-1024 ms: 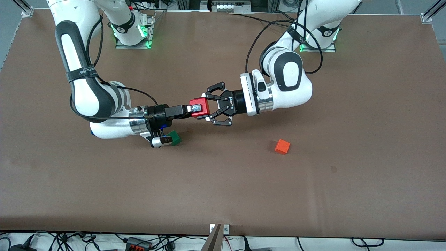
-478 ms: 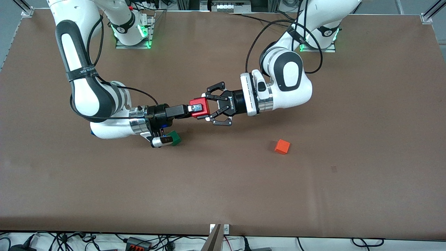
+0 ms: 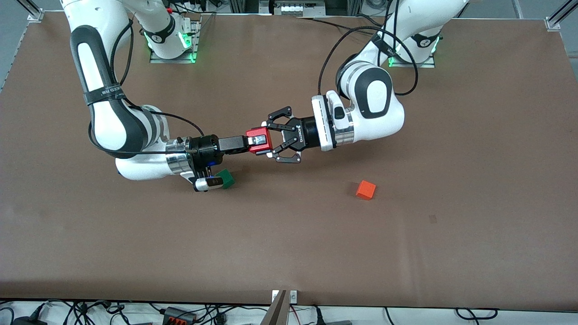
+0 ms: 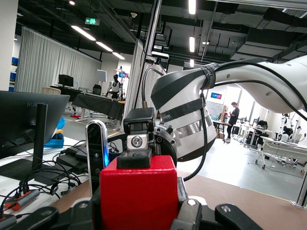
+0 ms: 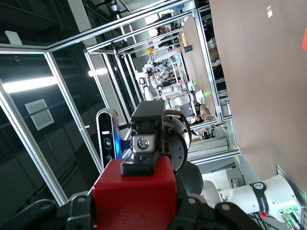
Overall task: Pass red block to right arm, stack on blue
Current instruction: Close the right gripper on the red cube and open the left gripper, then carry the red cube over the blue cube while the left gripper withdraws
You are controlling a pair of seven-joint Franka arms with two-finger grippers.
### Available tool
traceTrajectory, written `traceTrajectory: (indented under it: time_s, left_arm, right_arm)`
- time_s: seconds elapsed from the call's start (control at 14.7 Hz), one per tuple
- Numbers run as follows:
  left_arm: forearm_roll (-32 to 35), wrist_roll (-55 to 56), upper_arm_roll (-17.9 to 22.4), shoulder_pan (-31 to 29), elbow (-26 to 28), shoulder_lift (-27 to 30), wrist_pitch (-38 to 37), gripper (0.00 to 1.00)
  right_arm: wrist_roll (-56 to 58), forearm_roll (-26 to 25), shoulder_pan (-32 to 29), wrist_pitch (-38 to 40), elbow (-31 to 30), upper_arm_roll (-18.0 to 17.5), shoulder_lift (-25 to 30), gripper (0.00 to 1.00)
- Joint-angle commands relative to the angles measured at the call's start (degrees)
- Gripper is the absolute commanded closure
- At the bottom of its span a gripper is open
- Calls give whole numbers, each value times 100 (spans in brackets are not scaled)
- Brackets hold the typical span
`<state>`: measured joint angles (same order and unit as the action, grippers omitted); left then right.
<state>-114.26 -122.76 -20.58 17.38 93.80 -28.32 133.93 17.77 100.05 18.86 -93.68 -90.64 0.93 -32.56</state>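
The red block [image 3: 263, 147] hangs in the air over the middle of the table, gripped from both ends. My left gripper [image 3: 268, 140] is shut on it, with its black fingers on two opposite sides. My right gripper [image 3: 254, 141] is shut on it too, one finger on the top face and the other underneath. In the left wrist view the red block [image 4: 139, 196] fills the space between my jaws, and the right gripper's finger [image 4: 137, 155] lies on top of it. The right wrist view shows the red block [image 5: 134, 201] the same way. The blue is hidden.
A green cube [image 3: 226, 178] lies on the table just under the right wrist. An orange cube [image 3: 365, 190] lies nearer the front camera, toward the left arm's end. Brown table surface [image 3: 289, 253] stretches around them.
The right gripper's fingers have closed onto the red block, which the left gripper keeps holding. Both arms have barely shifted.
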Motion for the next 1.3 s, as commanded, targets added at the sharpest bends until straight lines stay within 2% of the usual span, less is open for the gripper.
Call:
traceTrajectory:
  time_s: [0.0, 0.48, 0.68, 0.96, 1.23]
  left_arm:
    - [-210, -354, 1, 38, -55, 37, 116, 0]
    - [-122, -266, 10, -190, -38, 142, 19, 0]
    - [-52, -275, 19, -366, 50, 134, -375, 0]
    - [605, 58, 19, -857, 130, 125, -1192, 0]
    - [2220, 1112, 27, -1455, 33, 142, -1878, 0]
  right_arm:
    - [-125, 50, -23, 34, 108, -14, -57, 100]
    - [-81, -73, -58, 52, 108, 30, -57, 100]
    - [-98, -599, -365, 69, 108, 118, -22, 100]
    - [-160, -1862, -901, 421, 99, 118, -13, 100]
    - [6, -3953, -1375, 369, 99, 127, 22, 100]
